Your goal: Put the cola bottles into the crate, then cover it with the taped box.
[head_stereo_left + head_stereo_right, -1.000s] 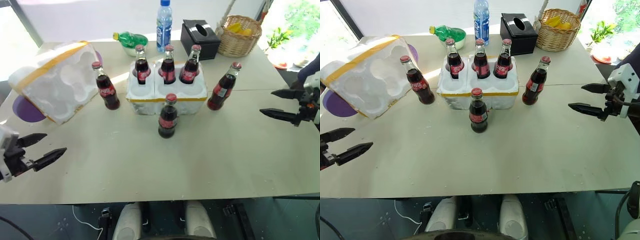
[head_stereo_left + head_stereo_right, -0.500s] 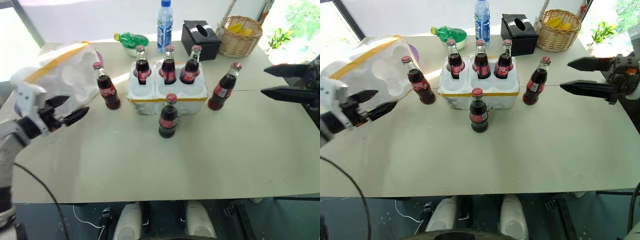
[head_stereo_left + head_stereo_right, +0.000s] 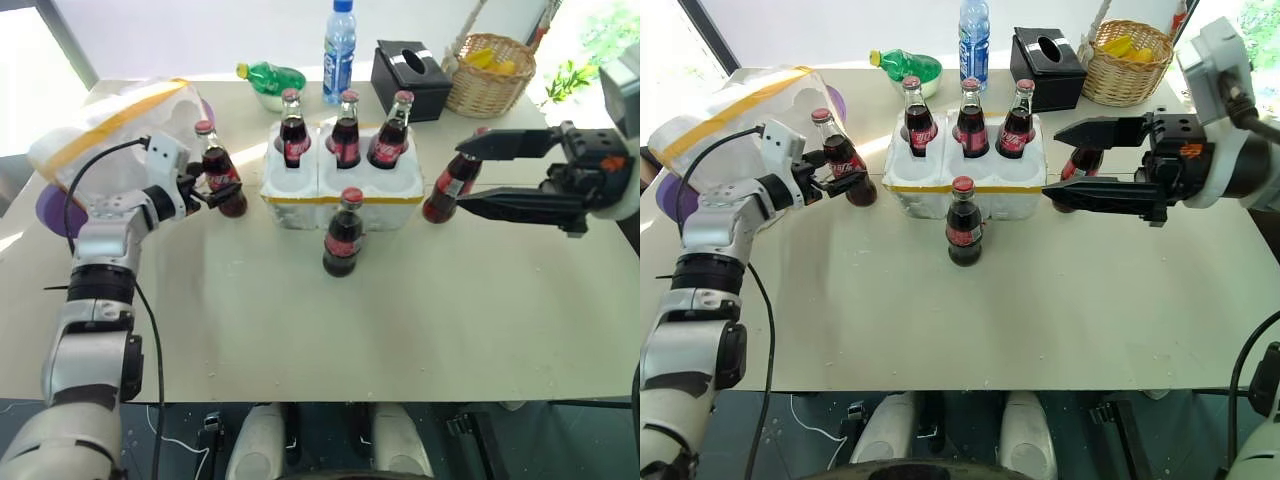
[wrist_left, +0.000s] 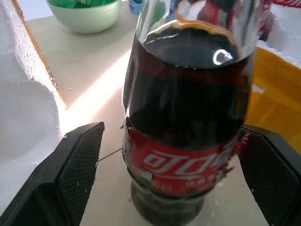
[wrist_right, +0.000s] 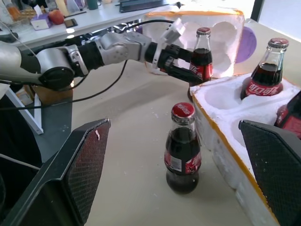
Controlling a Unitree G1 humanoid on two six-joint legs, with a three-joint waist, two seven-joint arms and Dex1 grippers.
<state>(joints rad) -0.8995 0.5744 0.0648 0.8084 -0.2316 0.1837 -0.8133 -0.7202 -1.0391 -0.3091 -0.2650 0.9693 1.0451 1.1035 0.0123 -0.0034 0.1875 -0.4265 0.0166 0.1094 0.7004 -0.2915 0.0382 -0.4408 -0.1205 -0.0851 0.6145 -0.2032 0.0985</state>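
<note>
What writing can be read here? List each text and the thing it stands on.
"可口": white script on the red label of the cola bottle in the left wrist view; the rest curves out of sight, and the small print below is blurred.
Labels of the other cola bottles: too small to read.
Blue label of the water bottle: too small to read.

— Any room around the left gripper point(image 3: 207, 189)?
— Tight: a dark red-labelled cola bottle point(image 3: 218, 172) sits between its spread fingers, big white yellow-taped foam shell point(image 3: 110, 135) behind, white six-well foam tray point(image 3: 340, 178) just beyond.
</note>
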